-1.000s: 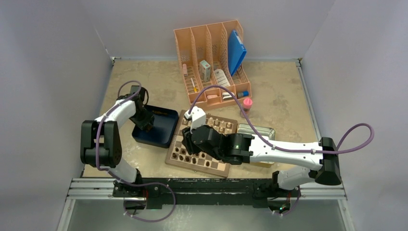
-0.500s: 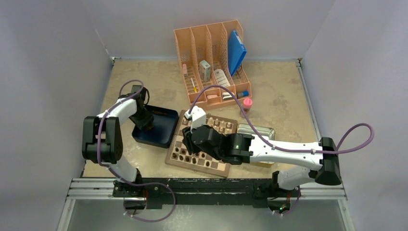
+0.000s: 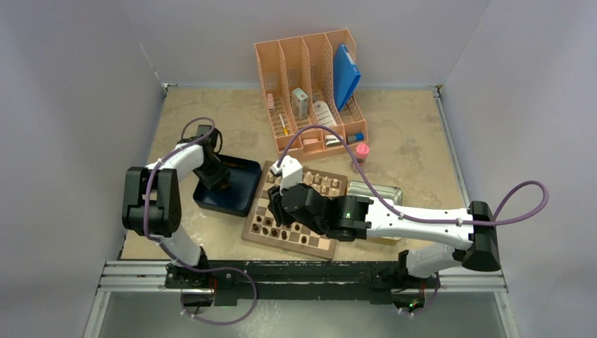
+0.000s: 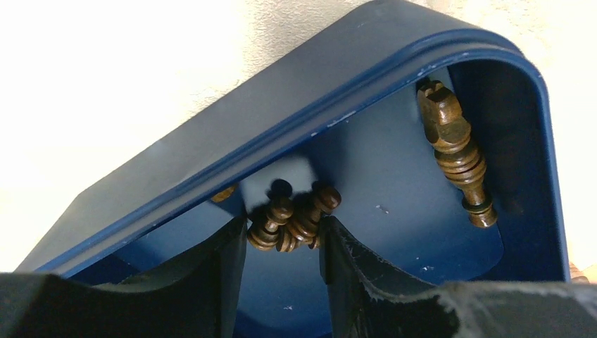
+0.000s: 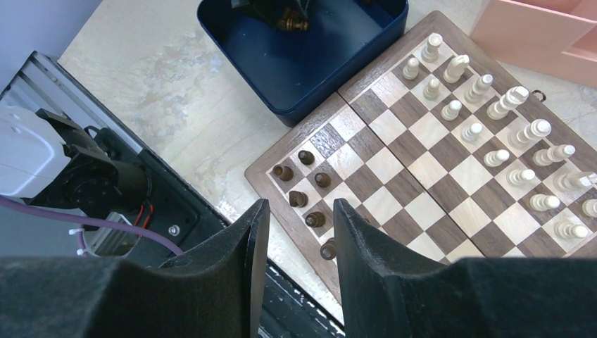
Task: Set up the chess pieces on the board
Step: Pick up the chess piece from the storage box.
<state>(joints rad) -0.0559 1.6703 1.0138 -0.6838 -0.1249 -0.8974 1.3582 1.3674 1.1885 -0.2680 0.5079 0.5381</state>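
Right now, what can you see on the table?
Chessboard: one, tan and brown checks, middle of table.
Dark pieces on board: nine showing, brown, near left corner.
Pale pieces: sixteen, beige, two rows on far side.
Tray: one, dark blue, left of board.
Dark pieces in tray: several, brown, lying down.
Tin: one, shiny metal, right of board.
File rack: one, pink, back, holding blue folder.
Little bottle: one, pink, beside rack.
Left hand: black, open, in tray around pieces.
Right hand: black, open, above board.

Middle rows of the board point(image 5: 394, 165) lie free between dark chess pieces point(image 5: 298, 199) and pale figures point(image 5: 471, 131).
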